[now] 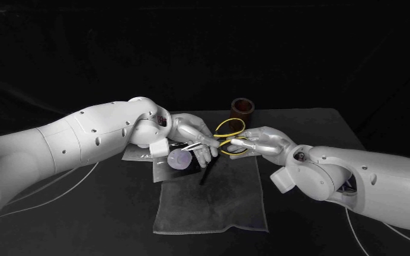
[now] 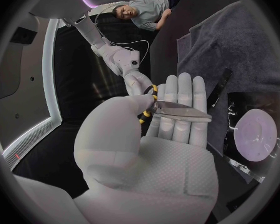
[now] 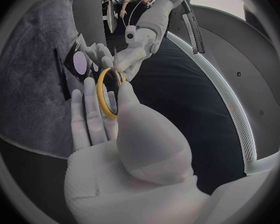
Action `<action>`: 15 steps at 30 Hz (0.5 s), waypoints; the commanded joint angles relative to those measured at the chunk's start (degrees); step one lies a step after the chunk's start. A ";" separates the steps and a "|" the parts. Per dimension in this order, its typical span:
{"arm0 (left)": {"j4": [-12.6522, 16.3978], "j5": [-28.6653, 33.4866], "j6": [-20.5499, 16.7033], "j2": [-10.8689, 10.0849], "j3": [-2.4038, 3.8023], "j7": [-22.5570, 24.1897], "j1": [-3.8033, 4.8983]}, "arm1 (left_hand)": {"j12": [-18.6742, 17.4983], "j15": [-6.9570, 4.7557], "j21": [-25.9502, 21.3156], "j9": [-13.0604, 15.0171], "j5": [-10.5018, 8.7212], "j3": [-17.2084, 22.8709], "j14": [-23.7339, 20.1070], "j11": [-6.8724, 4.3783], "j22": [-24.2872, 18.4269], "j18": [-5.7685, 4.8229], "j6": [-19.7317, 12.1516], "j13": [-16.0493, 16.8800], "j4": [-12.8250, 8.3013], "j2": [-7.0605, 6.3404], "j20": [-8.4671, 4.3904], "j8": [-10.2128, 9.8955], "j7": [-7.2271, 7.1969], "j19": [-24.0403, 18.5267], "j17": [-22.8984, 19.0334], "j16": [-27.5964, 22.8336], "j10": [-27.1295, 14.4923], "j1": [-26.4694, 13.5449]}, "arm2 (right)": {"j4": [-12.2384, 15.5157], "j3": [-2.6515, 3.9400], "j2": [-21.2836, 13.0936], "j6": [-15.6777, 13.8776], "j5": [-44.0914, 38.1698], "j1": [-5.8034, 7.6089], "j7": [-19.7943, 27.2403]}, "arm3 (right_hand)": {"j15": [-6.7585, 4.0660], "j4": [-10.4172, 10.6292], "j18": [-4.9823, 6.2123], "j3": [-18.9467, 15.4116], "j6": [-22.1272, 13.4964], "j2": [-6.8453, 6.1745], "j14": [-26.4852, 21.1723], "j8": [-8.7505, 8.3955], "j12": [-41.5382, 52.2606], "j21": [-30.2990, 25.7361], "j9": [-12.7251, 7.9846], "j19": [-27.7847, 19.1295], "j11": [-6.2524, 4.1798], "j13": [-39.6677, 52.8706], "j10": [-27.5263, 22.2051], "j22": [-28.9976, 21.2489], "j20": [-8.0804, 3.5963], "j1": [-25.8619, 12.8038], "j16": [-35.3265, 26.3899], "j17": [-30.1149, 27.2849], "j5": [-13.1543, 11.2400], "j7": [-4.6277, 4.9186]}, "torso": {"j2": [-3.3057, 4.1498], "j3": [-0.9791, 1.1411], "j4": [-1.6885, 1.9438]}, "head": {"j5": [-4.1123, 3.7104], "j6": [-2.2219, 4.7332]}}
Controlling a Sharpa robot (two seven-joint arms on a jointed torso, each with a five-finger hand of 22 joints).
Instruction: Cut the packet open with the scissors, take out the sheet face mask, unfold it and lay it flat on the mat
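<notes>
**Desk:** Which step are you on?

**Operator:** I'd call it the scissors set-up, ahead of the cut. I have both hands on the scissors, held above the far edge of the mat. My left hand pinches the closed blades between thumb and flat fingers. My right hand pinches a yellow handle loop between its thumb and nearly straight fingers.

**Desk:** And the packet?

**Operator:** The packet lies flat over the mat's far-left corner, just beneath my left hand, with neither hand touching it. It's dark with a pale round patch facing up. A thin black strip lies on the mat just beside it. I can't tell whether that's a trimmed edge or whether the packet is open. No mask is out on the mat.

**Desk:** What does the next move need?

**Operator:** I think the left hand has to let go of the blades so the right can work the handles alone. The left should then pick up the packet and steady it for the cut. I'd keep clear of the brown tube standing beyond the mat's far edge.
</notes>
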 commanded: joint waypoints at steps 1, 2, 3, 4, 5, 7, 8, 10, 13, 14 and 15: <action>-0.04 0.10 0.62 0.16 0.04 0.50 0.02 | -0.26 -0.03 -0.28 0.09 0.15 0.19 -0.29 -0.10 -0.10 1.07 -0.08 0.08 -0.06 0.64 0.24 0.16 0.01 -0.28 0.09 -0.18 -0.19 0.11 | 0.08 0.13 0.15 2.61 0.94 0.10 1.86 | -0.41 -0.81 1.02 0.54 0.97 0.52 1.00 0.26 0.18 0.52 -0.16 1.16 -0.46 -0.10 1.07 0.14 -0.48 1.80 0.40 0.16 -0.19 1.93 | 0.00 0.01 -0.07 | 0.00 0.06; -0.07 0.13 0.59 0.17 0.04 0.46 0.02 | -0.26 -0.03 -0.28 0.09 0.15 0.19 -0.29 -0.10 -0.10 1.07 -0.08 0.08 -0.06 0.64 0.24 0.16 0.01 -0.28 0.09 -0.18 -0.19 0.11 | 0.05 0.14 0.15 2.69 0.94 0.11 1.94 | -0.89 -1.22 1.03 1.03 1.65 0.92 1.90 0.32 0.23 0.94 -0.24 2.12 -0.91 -0.09 2.07 0.28 -0.88 2.98 0.80 0.39 -0.17 1.58 | 0.00 0.03 -0.07 | 0.00 0.06; -0.10 0.19 0.58 0.17 0.04 0.41 0.02 | -0.26 -0.03 -0.28 0.09 0.15 0.19 -0.29 -0.10 -0.10 1.07 -0.08 0.08 -0.06 0.64 0.24 0.16 0.01 -0.28 0.09 -0.18 -0.19 0.11 | 0.01 0.15 0.13 2.77 0.93 0.11 2.05 | -1.05 -1.33 1.03 1.23 1.94 1.09 2.20 0.35 0.24 1.11 -0.27 2.51 -1.06 -0.09 2.43 0.33 -1.05 3.37 0.93 0.46 -0.17 1.45 | -0.02 0.02 -0.09 | -0.04 0.04; -0.12 0.30 0.60 0.18 0.04 0.34 0.02 | -0.25 -0.03 -0.31 0.15 0.15 0.12 -0.28 -0.09 -0.12 1.10 -0.06 0.10 -0.07 0.64 0.27 0.14 0.03 -0.28 0.13 -0.19 -0.19 0.14 | -0.03 0.16 0.12 2.88 0.93 0.12 2.19 | -1.54 -1.55 1.03 1.79 2.83 1.56 3.14 0.48 0.28 1.69 -0.32 3.69 -1.47 -0.09 3.45 0.55 -1.50 4.25 1.33 0.70 -0.27 1.08 | -0.03 0.02 -0.09 | -0.07 0.04; -0.14 0.39 0.62 0.18 0.04 0.27 0.02 | -0.25 -0.03 -0.31 0.15 0.15 0.12 -0.28 -0.09 -0.12 1.10 -0.06 0.10 -0.07 0.64 0.27 0.14 0.03 -0.28 0.13 -0.19 -0.19 0.14 | -0.06 0.16 0.12 2.99 0.94 0.12 2.34 | -1.78 -1.60 1.00 2.16 3.38 1.86 3.64 0.49 0.20 2.02 -0.39 4.38 -1.71 -0.11 4.03 0.67 -1.80 4.68 1.51 0.82 -0.21 0.86 | -0.03 -0.01 -0.09 | -0.09 0.07; -0.17 0.52 0.69 0.21 0.04 0.14 0.02 | -0.25 -0.03 -0.31 0.15 0.15 0.12 -0.28 -0.09 -0.12 1.10 -0.06 0.10 -0.07 0.64 0.27 0.14 0.03 -0.28 0.13 -0.19 -0.19 0.14 | -0.09 0.18 0.11 3.15 0.97 0.12 2.65 | -2.49 -1.79 0.93 3.30 4.76 2.58 5.32 0.54 0.02 2.97 -0.56 6.14 -2.30 -0.12 5.60 1.04 -2.59 5.49 2.16 1.28 -0.19 0.29 | -0.03 0.00 -0.09 | -0.08 0.10; -0.18 0.59 0.73 0.24 0.05 0.04 0.02 | -0.25 -0.03 -0.31 0.15 0.15 0.12 -0.28 -0.09 -0.12 1.10 -0.06 0.10 -0.07 0.64 0.27 0.14 0.03 -0.28 0.13 -0.19 -0.19 0.14 | -0.11 0.19 0.12 3.25 0.98 0.13 2.85 | -2.71 -1.97 0.90 4.02 5.36 2.91 5.83 0.56 -0.11 3.24 -0.62 6.54 -2.53 -0.11 6.28 1.15 -2.86 5.81 2.30 1.44 -0.19 0.06 | -0.03 0.01 -0.09 | -0.08 0.10; -0.19 0.69 0.79 0.28 0.05 -0.07 0.02 | -0.25 -0.03 -0.31 0.15 0.15 0.12 -0.28 -0.09 -0.12 1.10 -0.06 0.10 -0.07 0.64 0.27 0.14 0.03 -0.28 0.13 -0.19 -0.19 0.14 | -0.15 0.20 0.13 3.26 0.99 0.13 3.05 | -2.97 -2.28 0.88 4.83 6.03 3.09 6.44 0.64 -0.21 3.59 -0.66 6.96 -2.79 -0.09 7.05 1.30 -3.13 6.05 2.50 1.63 -0.17 -0.21 | -0.03 0.01 -0.06 | -0.15 0.20; -0.20 0.95 0.90 0.39 0.05 -0.36 0.02 | -0.24 -0.02 -0.34 0.20 0.15 0.04 -0.28 -0.08 -0.14 1.11 -0.09 0.11 -0.14 0.56 0.29 0.11 0.04 -0.28 0.16 -0.20 -0.20 0.19 | -0.24 0.21 0.16 3.01 1.02 0.14 3.49 | -3.56 -2.97 0.83 6.62 7.42 3.33 8.01 0.93 -0.35 4.76 -0.64 8.10 -3.33 -0.08 8.86 1.89 -3.78 5.87 3.00 2.16 -0.21 -0.77 | -0.01 -0.03 -0.04 | -0.21 0.19; -0.21 1.01 0.90 0.44 0.05 -0.45 0.02 | -0.25 -0.02 -0.35 0.22 0.16 0.00 -0.28 -0.08 -0.15 1.12 -0.13 0.12 -0.20 0.48 0.30 0.09 0.05 -0.28 0.17 -0.21 -0.21 0.22 | -0.28 0.22 0.17 2.85 1.04 0.14 3.63 | -3.67 -3.13 0.81 7.15 7.66 3.37 8.29 0.96 -0.42 5.02 -0.65 8.23 -3.46 -0.08 9.29 2.03 -3.92 5.69 3.05 2.29 -0.19 -0.90 | -0.01 -0.04 -0.04 | -0.21 0.19; -0.20 1.07 0.83 0.47 0.05 -0.56 0.02 | -0.26 -0.01 -0.37 0.26 0.15 -0.08 -0.30 -0.07 -0.17 1.13 -0.18 0.13 -0.30 0.33 0.32 0.05 0.06 -0.29 0.19 -0.23 -0.25 0.28 | -0.31 0.23 0.18 2.72 1.06 0.15 3.74 | -3.78 -3.32 0.78 7.63 7.88 3.30 8.52 0.99 -0.51 5.26 -0.65 8.34 -3.57 -0.09 9.65 2.16 -4.04 5.51 3.08 2.41 -0.17 -1.02 | -0.01 -0.04 -0.03 | -0.21 0.20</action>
